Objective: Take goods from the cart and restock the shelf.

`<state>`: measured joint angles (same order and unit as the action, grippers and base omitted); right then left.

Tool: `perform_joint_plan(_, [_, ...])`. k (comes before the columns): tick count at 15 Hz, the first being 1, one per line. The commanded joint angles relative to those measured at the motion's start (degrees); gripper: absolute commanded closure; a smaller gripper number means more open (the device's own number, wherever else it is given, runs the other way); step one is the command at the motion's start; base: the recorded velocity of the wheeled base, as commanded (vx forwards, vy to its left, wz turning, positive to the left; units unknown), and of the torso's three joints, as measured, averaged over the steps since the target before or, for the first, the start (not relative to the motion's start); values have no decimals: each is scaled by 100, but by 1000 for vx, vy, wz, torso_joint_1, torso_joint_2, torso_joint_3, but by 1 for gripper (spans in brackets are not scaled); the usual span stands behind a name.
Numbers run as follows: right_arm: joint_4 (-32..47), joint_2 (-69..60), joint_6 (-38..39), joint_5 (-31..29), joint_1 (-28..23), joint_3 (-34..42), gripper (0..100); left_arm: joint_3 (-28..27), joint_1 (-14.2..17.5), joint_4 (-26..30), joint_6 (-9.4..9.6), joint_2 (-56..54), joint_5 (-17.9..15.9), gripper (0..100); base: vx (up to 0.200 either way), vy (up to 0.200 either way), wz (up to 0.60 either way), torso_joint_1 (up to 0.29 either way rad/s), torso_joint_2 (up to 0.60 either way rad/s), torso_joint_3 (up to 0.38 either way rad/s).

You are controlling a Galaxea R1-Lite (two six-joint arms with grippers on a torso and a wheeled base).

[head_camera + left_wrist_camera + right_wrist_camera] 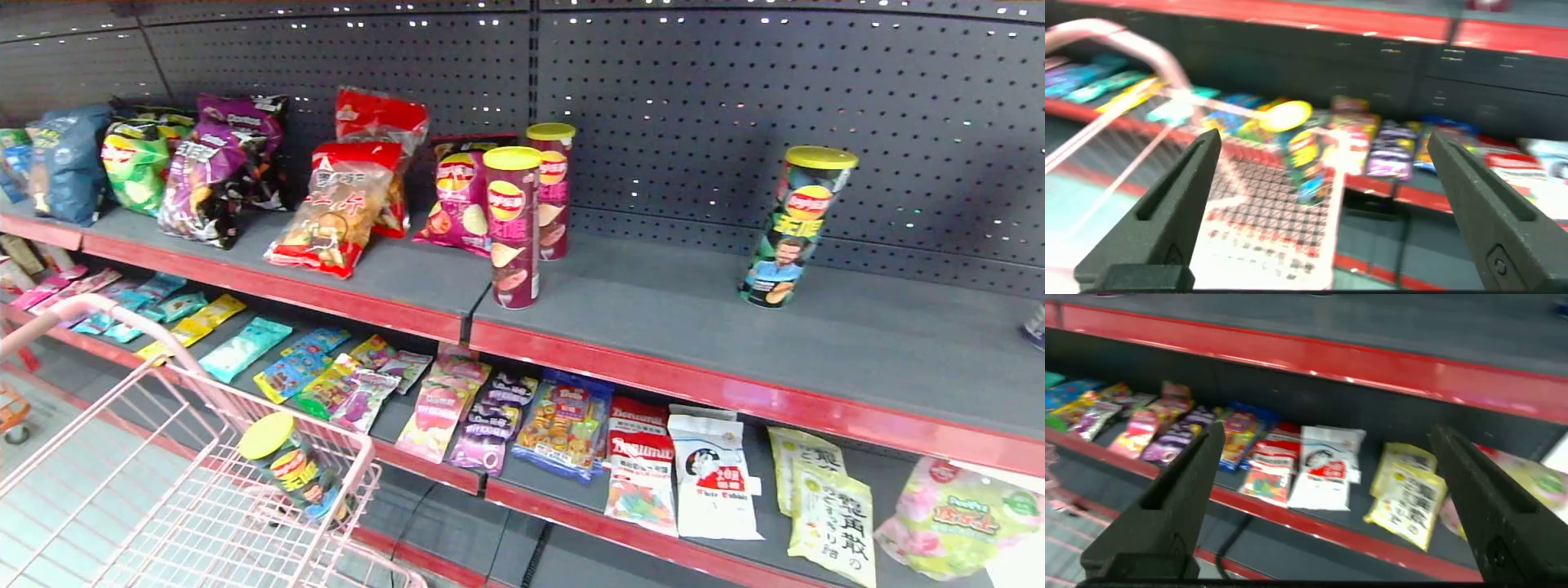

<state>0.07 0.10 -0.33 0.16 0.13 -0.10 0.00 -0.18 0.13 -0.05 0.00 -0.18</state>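
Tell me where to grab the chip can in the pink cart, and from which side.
Grip the chip can around its body just below the yellow lid, coming down through the pink cart and its open top. It leans tilted in the corner against the wire walls, so a side approach looks blocked. The open left gripper faces it.

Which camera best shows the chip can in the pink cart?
The head view: the chip can shows lid and label in the pink cart's corner. The left wrist view has it framed between the open fingers, but blurred.
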Motion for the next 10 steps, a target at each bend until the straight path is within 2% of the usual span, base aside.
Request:
perform_joint_plan(1, [1,8,-2,2,4,1,0,0,1,-5,-4,0,1,0,0,0,600,2,2,2])
perform_joint_plan(4, [1,8,7,2,4,1,0,0,1,-5,-4,0,1,0,0,0,600,7,1,6])
perform_joint_plan(6, [1,8,15,-25,4,1,0,0,1,-5,-4,0,1,0,0,0,0,-33,57,40])
perform_joint_plan(10, [1,8,15,-25,4,1,0,0,1,-5,-4,0,1,0,0,0,0,-143,347,201])
